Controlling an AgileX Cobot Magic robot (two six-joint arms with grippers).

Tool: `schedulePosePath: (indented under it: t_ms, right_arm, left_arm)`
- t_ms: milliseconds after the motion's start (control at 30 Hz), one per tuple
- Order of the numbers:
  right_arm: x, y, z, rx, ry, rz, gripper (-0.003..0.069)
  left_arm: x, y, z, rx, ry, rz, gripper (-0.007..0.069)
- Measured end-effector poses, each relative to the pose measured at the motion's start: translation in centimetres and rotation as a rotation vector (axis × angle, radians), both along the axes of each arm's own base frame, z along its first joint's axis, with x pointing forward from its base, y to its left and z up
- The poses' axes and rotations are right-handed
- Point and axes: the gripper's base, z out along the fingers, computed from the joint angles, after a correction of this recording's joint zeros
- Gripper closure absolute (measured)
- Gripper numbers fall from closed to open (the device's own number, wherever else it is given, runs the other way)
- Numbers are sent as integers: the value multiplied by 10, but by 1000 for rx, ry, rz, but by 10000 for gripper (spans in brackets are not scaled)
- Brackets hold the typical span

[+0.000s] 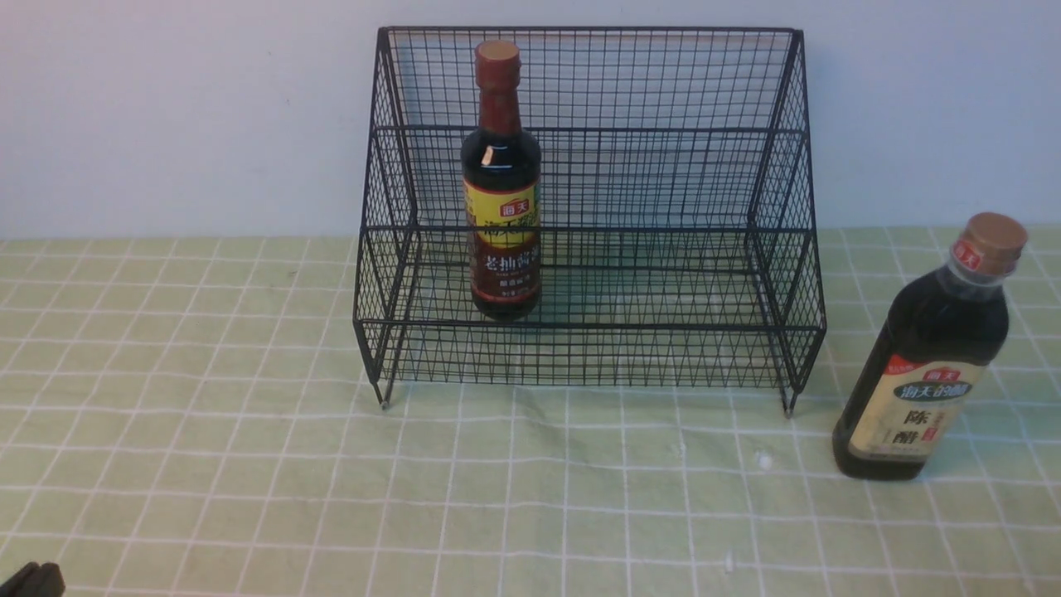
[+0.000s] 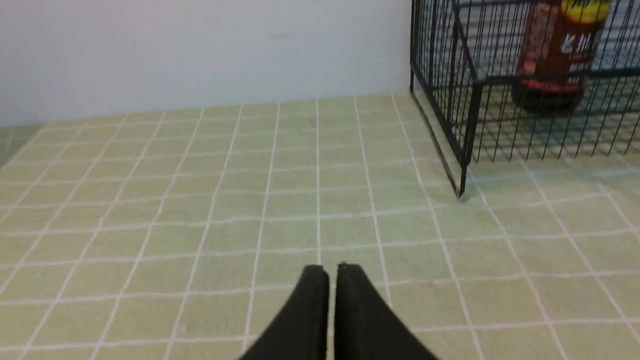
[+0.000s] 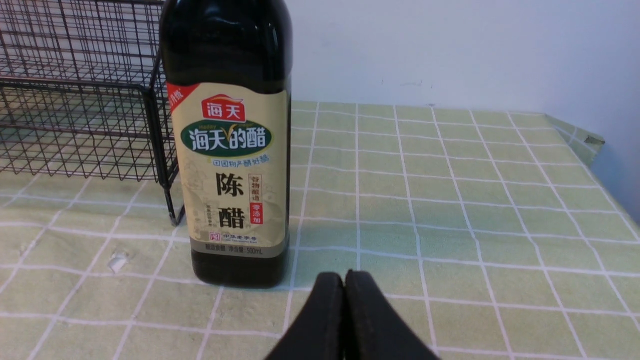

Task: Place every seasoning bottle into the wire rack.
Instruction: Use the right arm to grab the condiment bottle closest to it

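You have a green checked tablecloth [image 1: 249, 464] under everything, running back to a pale wall behind the rack. The black wire rack [image 1: 646, 328] sits at the back on short feet: two steps, sloping sides, tall back.

The cream-label vinegar bottle [image 1: 920, 373] is outside the rack. It stands upright on the cloth, just right of the rack's right front foot and a little forward of it. It has a tan cap, a clear neck and dark liquid.

The slim soy sauce bottle [image 1: 501, 207] is inside the rack, upright on the lower front step toward the rack's left side. It has a red-brown neck and a yellow-and-brown label.

Your right gripper [image 3: 345, 277] is well above the cloth, forward of the rack's right end and near the vinegar bottle, not touching it. Its fingers are pressed together, holding nothing.

Your left gripper [image 2: 332, 270] is well above the cloth, forward and left of the rack's left front foot, apart from it. Its fingers are also closed on nothing.
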Motion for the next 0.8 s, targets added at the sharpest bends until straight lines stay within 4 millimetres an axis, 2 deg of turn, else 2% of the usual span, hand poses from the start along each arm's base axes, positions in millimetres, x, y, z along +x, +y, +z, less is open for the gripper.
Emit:
schedulePosePath:
  t_ms: [200,800]
  right_arm:
    - [0,0,0,0,0,0,673]
    - [0,0,0,0,0,0,673]
  left_arm:
    - [-1,0,-10,2,75,-2,621]
    - [-1,0,-10,1,79,-1,621]
